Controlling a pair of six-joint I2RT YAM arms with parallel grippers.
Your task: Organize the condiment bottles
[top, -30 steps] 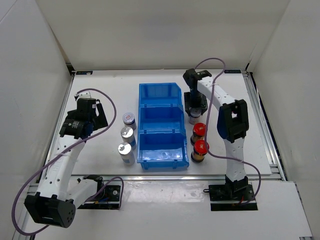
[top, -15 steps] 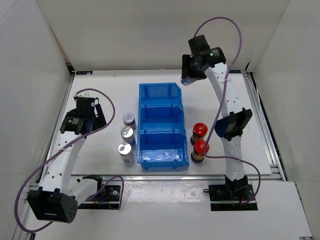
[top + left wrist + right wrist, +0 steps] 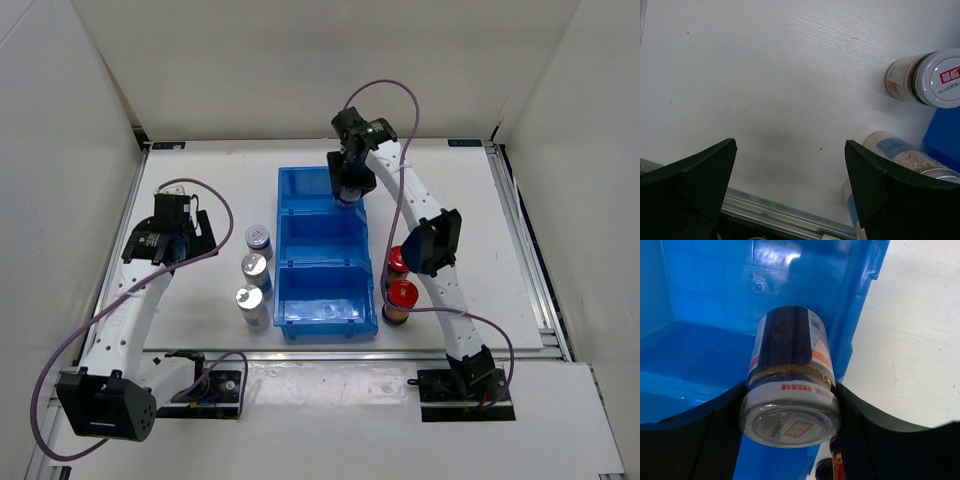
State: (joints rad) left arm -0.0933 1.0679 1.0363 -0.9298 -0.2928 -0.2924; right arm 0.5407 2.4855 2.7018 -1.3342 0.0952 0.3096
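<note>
blue plastic walls frame the job: the right gripper (image 3: 348, 186) is clamped on a short grey-lidded jar (image 3: 790, 360), pinching it just below the lid, and hangs over the far compartment of the blue bin (image 3: 283, 250). in the wrist view the jar sits close to the compartment's right wall (image 3: 862, 295). as far as i can judge, it is not yet down on the bin floor.

to place it well, i would shift it a little toward the middle of the compartment before lowering, because the wall looks near enough to catch the jar's base or a finger. lower it straight and upright, and let go only once the base rests on the plastic — a drop could tip so short a jar onto its side. leave room beside it, since the matching jar (image 3: 258, 237) stands on the table (image 3: 200, 180) left of the bin and probably belongs in the same compartment.

the left gripper (image 3: 790, 145) is spread wide and holds nothing. it hovers over the table near that jar and the two silver-capped bottles (image 3: 254, 267). the two red-capped bottles (image 3: 399, 262) stand just right of the bin — out of the way of the descent, it seems.
</note>
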